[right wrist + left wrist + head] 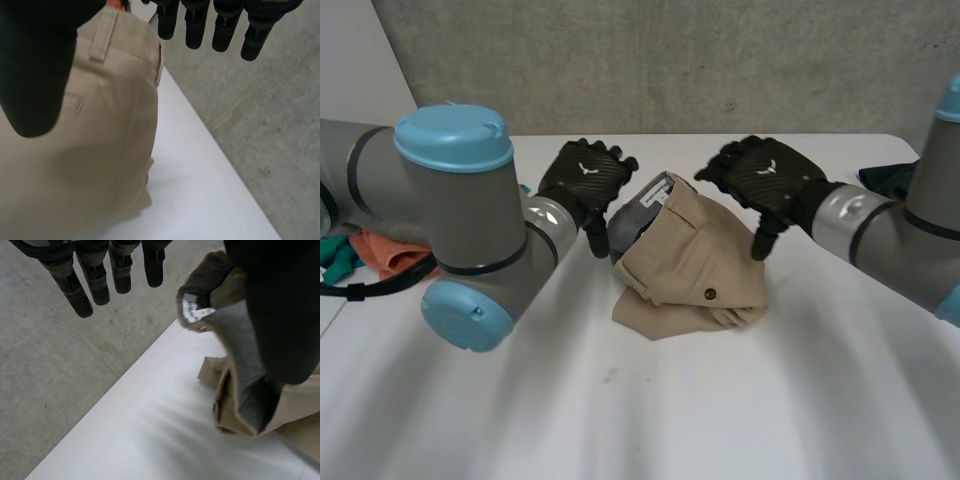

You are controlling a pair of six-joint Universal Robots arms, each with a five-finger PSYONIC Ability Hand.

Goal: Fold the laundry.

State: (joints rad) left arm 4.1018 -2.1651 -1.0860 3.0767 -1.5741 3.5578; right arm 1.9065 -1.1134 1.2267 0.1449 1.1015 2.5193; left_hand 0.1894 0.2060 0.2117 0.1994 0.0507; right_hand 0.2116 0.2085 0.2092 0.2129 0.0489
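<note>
Khaki trousers (pixel 690 265) lie between left robot hand (pixel 582 180) and right robot hand (pixel 765 178), both spread, empty.

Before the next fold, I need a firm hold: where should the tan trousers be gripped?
Probably take the tan trousers at the waistband, from the left beside the left hand: there it stands raised and open, grey lining showing, while the rest lies bunched up.

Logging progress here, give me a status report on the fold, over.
Left hand open, right hand open, flanking khaki trousers. Trousers crumpled in a heap, ungripped. Orange cloth, dark cloth off to the sides, no obstruction.
</note>
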